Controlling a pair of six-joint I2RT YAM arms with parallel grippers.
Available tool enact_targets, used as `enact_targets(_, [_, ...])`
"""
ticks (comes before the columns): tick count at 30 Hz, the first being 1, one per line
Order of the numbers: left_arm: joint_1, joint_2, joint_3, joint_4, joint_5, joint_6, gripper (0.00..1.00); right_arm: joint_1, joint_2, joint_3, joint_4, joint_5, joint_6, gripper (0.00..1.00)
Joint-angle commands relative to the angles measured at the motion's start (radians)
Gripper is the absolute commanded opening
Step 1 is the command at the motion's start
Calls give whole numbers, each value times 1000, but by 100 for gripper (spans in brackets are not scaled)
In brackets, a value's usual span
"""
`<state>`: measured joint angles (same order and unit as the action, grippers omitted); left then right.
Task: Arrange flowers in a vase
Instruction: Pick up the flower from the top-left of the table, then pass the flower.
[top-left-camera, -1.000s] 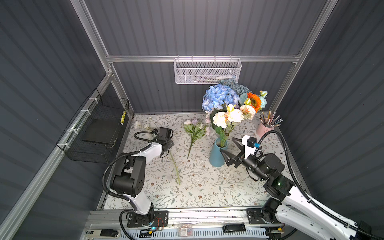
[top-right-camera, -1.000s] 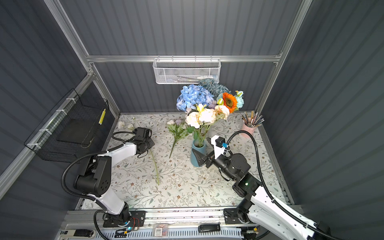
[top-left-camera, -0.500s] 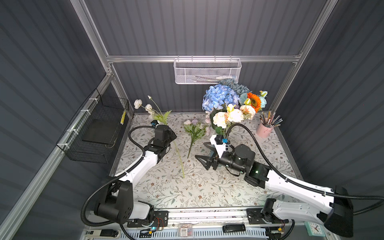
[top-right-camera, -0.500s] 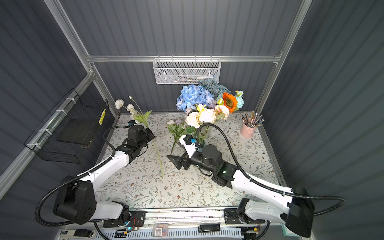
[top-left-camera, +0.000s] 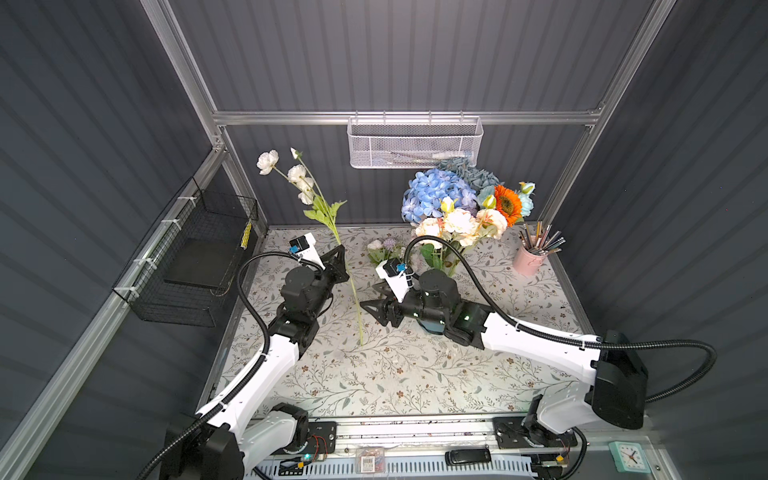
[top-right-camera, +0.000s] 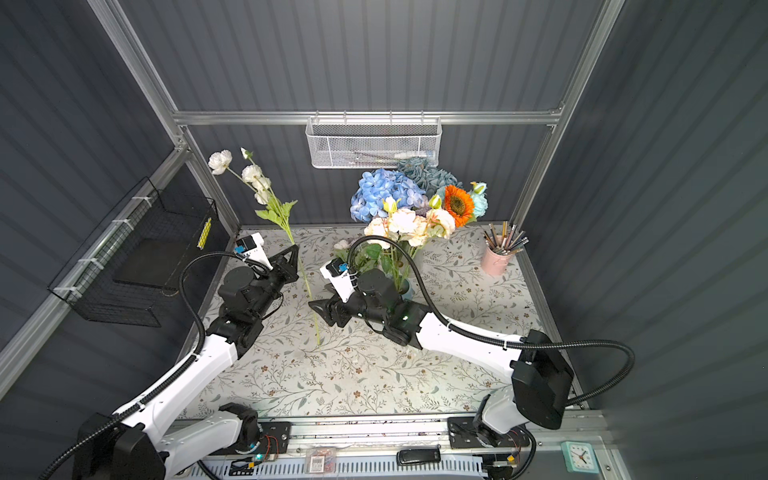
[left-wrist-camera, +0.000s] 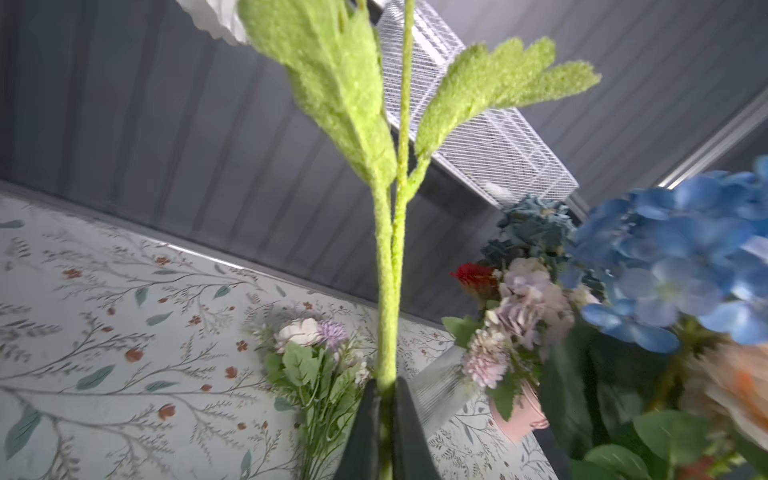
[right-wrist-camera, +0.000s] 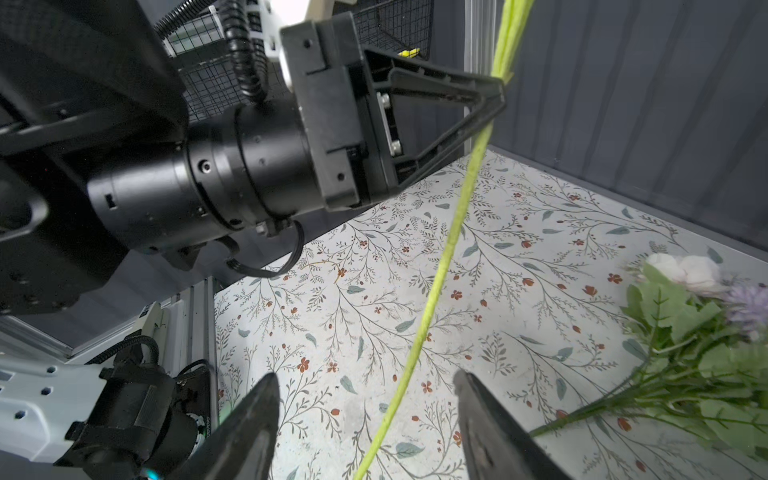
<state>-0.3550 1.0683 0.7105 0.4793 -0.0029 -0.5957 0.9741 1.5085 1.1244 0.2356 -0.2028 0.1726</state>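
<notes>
My left gripper (top-left-camera: 341, 251) (left-wrist-camera: 385, 380) is shut on the green stem of a white flower (top-left-camera: 353, 291) and holds it upright above the table, blooms (top-right-camera: 220, 161) high near the back wall. The right gripper (top-left-camera: 370, 309) (right-wrist-camera: 365, 374) is open, and its jaws stand on either side of the lower stem (right-wrist-camera: 419, 332) without touching it. The vase (top-right-camera: 409, 289) is mostly hidden behind my right arm. It holds blue, cream-peach and orange flowers (top-left-camera: 457, 208). A lilac-pink bunch (top-left-camera: 384, 249) (right-wrist-camera: 685, 332) lies on the table behind the held stem.
A pink cup of pencils (top-left-camera: 528, 259) stands at the back right. A white mesh basket (top-left-camera: 415, 143) hangs on the back wall and a black wire basket (top-left-camera: 199, 257) on the left wall. A small clock (top-left-camera: 629, 457) sits at the front right.
The left arm has lifted the white flower off the table and stood it upright. The right arm has swung from beside the vase to the stem, and its jaws have narrowed.
</notes>
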Motion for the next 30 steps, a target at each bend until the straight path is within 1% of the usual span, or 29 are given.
enact_targets(1, [-5,-41,-28,145,117,41,0,-2,39,64,-21,-37,-1,67])
enact_targets(4, [-6,-69,-40,177,171,40,0,-5,67,89,-12,-30,5,65])
enact_targets(7, [-6,-83,-51,218,220,13,0,-7,85,103,10,-25,13,61])
enact_targets(14, [-7,-101,-69,239,256,-43,0,-24,110,122,23,-21,27,52])
enact_targets(19, [-14,-97,-78,234,277,-71,0,-41,116,109,64,-26,62,43])
enact_targets(22, [-28,-99,-85,229,276,-71,0,-49,123,109,79,-27,84,33])
enact_targets(29, [-50,-104,-83,225,268,-63,0,-57,125,110,80,-30,91,0])
enact_targets(30, [-50,-104,-80,225,268,-64,0,-58,124,109,80,-30,91,0])
